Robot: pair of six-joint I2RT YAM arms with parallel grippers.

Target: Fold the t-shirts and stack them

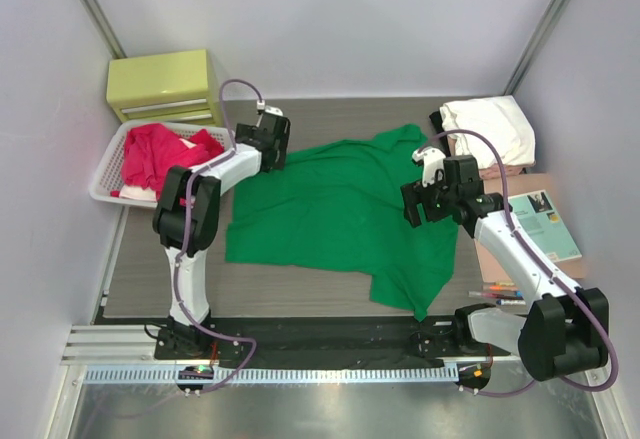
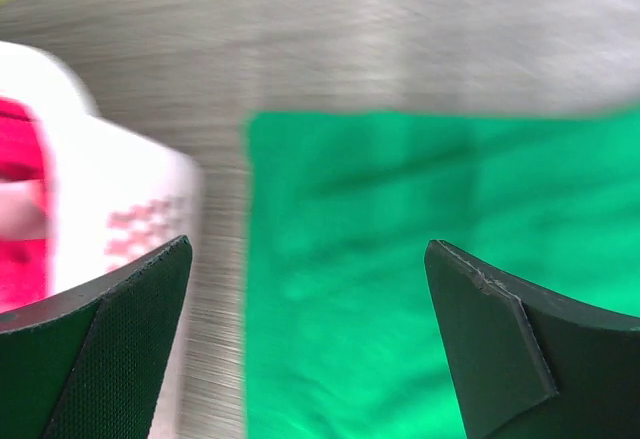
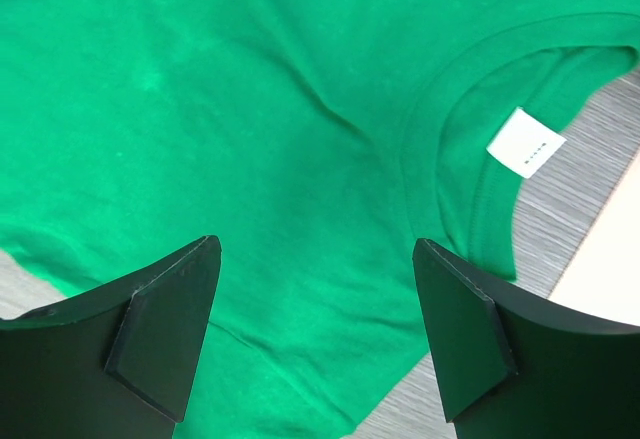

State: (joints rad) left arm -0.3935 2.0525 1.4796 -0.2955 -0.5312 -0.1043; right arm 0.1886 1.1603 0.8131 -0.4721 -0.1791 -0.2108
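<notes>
A spread shirt [image 1: 340,209] lies at the middle of the bench [image 1: 330,119], its collar [image 3: 470,139] toward the right. Just left of its far-left corner stands a basket [image 1: 105,187] with bunched shirts [image 1: 160,154] in it. A drawer box [image 1: 165,84] stands behind the basket in the far-left corner. At the far right lie folded shirts [image 1: 490,129]. Before them is a book [image 1: 545,224], and pens [image 1: 495,294] lie nearer still. The left end effector [image 2: 308,249] hangs over the spread shirt's far-left corner. The right end effector [image 3: 317,247] hangs over its collar side, the neck label [image 3: 525,142] just to the right.
</notes>
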